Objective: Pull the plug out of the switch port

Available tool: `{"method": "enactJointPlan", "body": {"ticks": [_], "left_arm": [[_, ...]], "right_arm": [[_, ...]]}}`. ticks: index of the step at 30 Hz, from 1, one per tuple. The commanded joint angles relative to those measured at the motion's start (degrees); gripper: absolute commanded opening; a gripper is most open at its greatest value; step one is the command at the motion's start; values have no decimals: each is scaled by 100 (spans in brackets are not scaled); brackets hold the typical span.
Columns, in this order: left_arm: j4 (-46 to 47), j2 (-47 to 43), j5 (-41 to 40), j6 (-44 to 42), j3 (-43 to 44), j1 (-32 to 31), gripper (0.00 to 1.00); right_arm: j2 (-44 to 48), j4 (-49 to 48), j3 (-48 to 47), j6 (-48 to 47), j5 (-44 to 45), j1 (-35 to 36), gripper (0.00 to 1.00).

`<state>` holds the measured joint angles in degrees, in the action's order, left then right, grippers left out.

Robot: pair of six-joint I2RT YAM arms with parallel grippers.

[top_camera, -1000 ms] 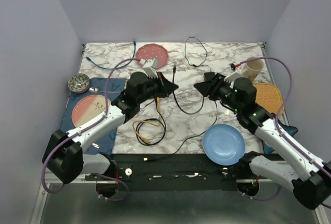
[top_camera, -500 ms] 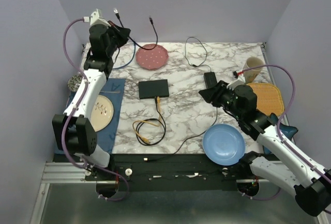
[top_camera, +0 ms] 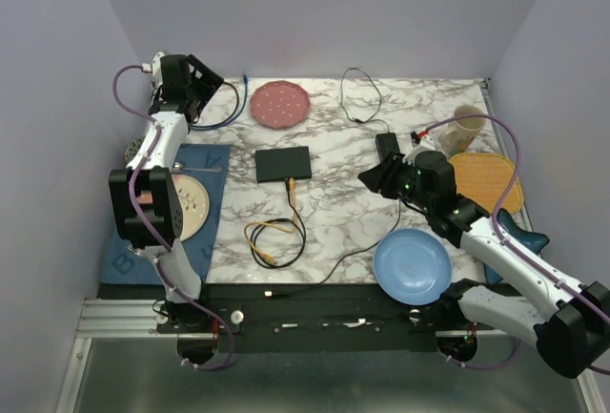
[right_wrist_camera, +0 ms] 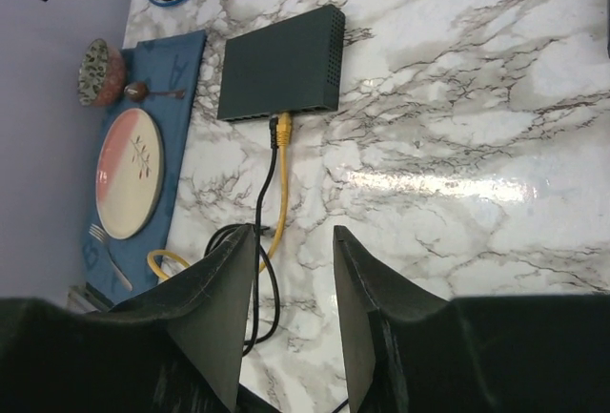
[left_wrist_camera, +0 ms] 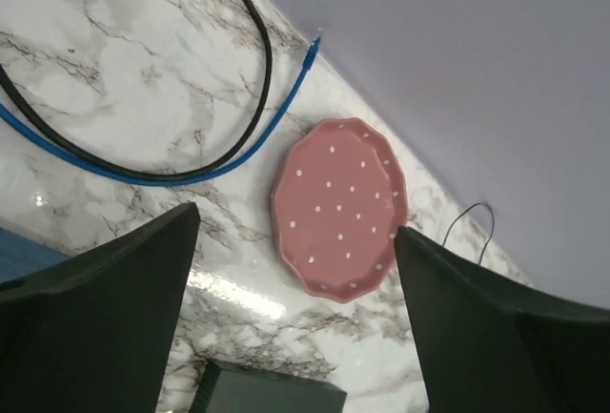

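**Black cable laid aside: yellow plug still sits in the switch, both arms stand off**

The flat matte-black rectangular switch point(top_camera: 283, 163) lies on the white marble counter point(top_camera: 429, 108), just left of centre in the overhead view. The sockets run along the edge that faces the bottom of that frame. From the right wrist view, the yellow plug point(right_wrist_camera: 283, 127) is seated in that edge. Its yellow cable point(right_wrist_camera: 276, 203) runs away toward the lower left of the picture. A thin black lead point(right_wrist_camera: 266, 184) lies right beside it and seems to go into the neighbouring socket, though I can't be sure how deep.

Neither arm has anything in hand. The left arm point(top_camera: 152, 146) is up in the upper left corner of the overhead view, well apart from the switch. The left fingers point(left_wrist_camera: 114, 318) are spread wide with nothing between them. Its camera looks down on a pink dotted plate point(left_wrist_camera: 338, 208), a blue cable point(left_wrist_camera: 143, 173) and a black cable point(left_wrist_camera: 253, 51). Only a corner of the switch shows at the bottom edge there.

The right arm point(top_camera: 477, 232) is to the right of centre. The right fingers point(right_wrist_camera: 219, 299) are parted a moderate way, hold nothing, and point across bare marble toward the switch.

As I read it, the job is already under way. The yellow plug is in its port and no grasp of it has been made yet. What's left is this plug: close in on the socket edge, pinch the plug body rather than the cable, and draw it straight out, probably with the box steadied.
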<state>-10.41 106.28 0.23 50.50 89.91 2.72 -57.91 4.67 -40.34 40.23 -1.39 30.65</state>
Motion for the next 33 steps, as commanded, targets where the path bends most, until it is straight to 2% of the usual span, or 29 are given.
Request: {"method": "enactJointPlan", "body": {"ticks": [1, 4, 6, 8, 9, 11, 15, 19, 24, 28, 33], "left_arm": [[206, -1098, -32, -67, -727, -236, 99], [767, -1530, 389, 109, -1623, -710, 99], [892, -1540, 975, 293, -2045, -1069, 99], [726, -1321, 1224, 119, -2126, -1317, 99], [438, -1242, 1208, -13, -2161, -1640, 99], [251, -1075, 988, -330, -2275, -1853, 99], [189, -934, 970, -357, -2723, -1933, 94], [-12, -732, 1032, -532, -2724, -1977, 80], [-496, -547, 637, -726, -2689, -1977, 71], [-628, -363, 627, -700, -2558, -1977, 52], [-909, -108, 610, -647, -2338, -1977, 36]], "right_arm": [[-176, -414, -132, -225, -335, 20, 47], [-641, -572, -333, -279, -572, 19, 47], [-1123, -581, -457, -226, -835, 20, 47], [-1485, -659, -580, -16, -1012, 20, 46], [-1643, -738, -589, 46, -1239, 20, 46], [-2118, -1097, -563, 292, -1477, 11, 46], [-2970, -1626, -685, 644, -1995, 28, 45], [-3849, -2101, -1037, 1012, -2392, 28, 44], [-4806, -2304, -1678, 1207, -2647, 134, 43], [-5290, -2286, -2162, 1320, -2726, 195, 43], [-5652, -2198, -2610, 1356, -2779, 283, 43]]}}
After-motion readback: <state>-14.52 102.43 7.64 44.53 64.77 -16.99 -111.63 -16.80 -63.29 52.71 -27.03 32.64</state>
